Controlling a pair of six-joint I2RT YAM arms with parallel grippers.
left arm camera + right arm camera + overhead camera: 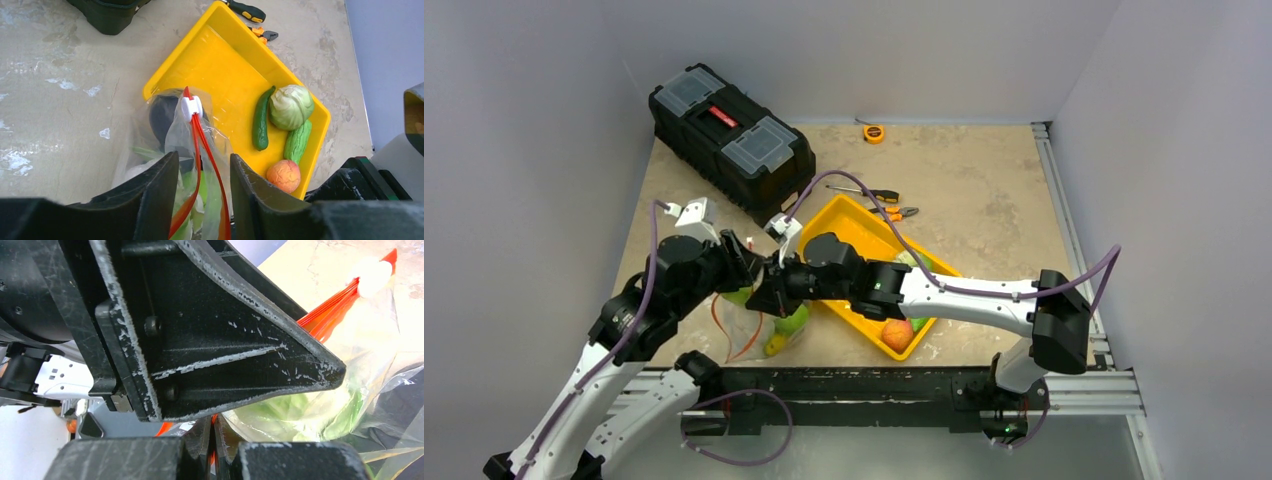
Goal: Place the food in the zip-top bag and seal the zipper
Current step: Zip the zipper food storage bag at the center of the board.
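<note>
Zipper (195, 145) clamped between right fingers (200, 435), left fingers (155, 190) apart; two cucumbers (261, 120), one cabbage (291, 106), one peach (283, 175) in tray (220, 60).

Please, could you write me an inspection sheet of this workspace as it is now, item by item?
Surface: beige marbled table, pale smears.
Job's things: zip-top bag beside the yellow tray, holding green pieces and a dark eggplant. The zipper is not sealed, with the white slider at its far end. Cabbage, dark cucumber, pale cucumber and peach are in the tray.
Clutter: black toolbox, tape measure, screwdriver, pliers.
Grippers: left gripper open, straddling the zipper; right gripper shut on the zipper.
Cables: purple cables along both arms; one crosses over the tray.
Surroundings: grey walls; metal rail on the right.
</note>
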